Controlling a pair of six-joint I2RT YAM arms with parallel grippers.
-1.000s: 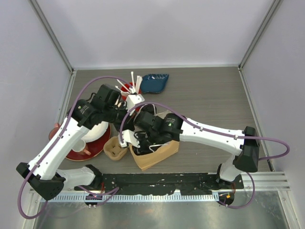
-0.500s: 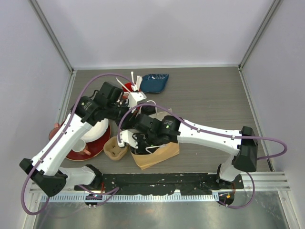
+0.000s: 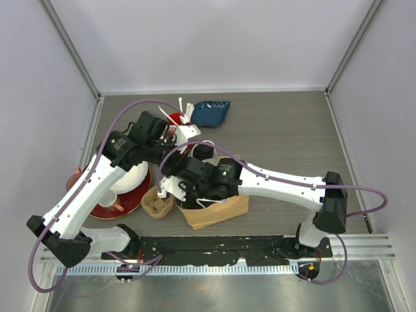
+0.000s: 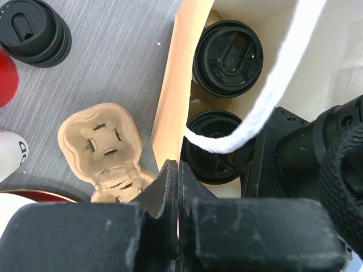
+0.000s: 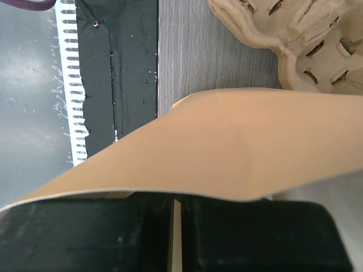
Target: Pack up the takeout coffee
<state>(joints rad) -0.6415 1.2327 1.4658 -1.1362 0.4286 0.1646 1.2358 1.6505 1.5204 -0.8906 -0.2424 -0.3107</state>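
A brown paper bag [image 3: 221, 211] with a white handle [image 4: 272, 102] stands at the front middle of the table. Two black-lidded coffee cups [image 4: 228, 58] [image 4: 218, 148] stand inside it. A third lidded cup [image 4: 33, 31] stands on the table outside the bag, behind it in the top view [image 3: 203, 151]. My left gripper [image 4: 178, 168] is shut on the bag's left rim [image 4: 176, 96]. My right gripper [image 5: 176, 195] is shut on the bag's near wall [image 5: 227, 153]. In the top view the right gripper [image 3: 177, 194] is at the bag's left corner.
An empty pulp cup carrier [image 4: 105, 147] lies just left of the bag [image 3: 156, 203]. A red plate [image 3: 127, 203] with a white mug [image 3: 109, 198] is further left. A red cup of white sticks [image 3: 174, 120] and a blue bowl [image 3: 211, 112] stand behind.
My right arm has barely moved; the bag now looks somewhat flatter. My left gripper has shifted only slightly.
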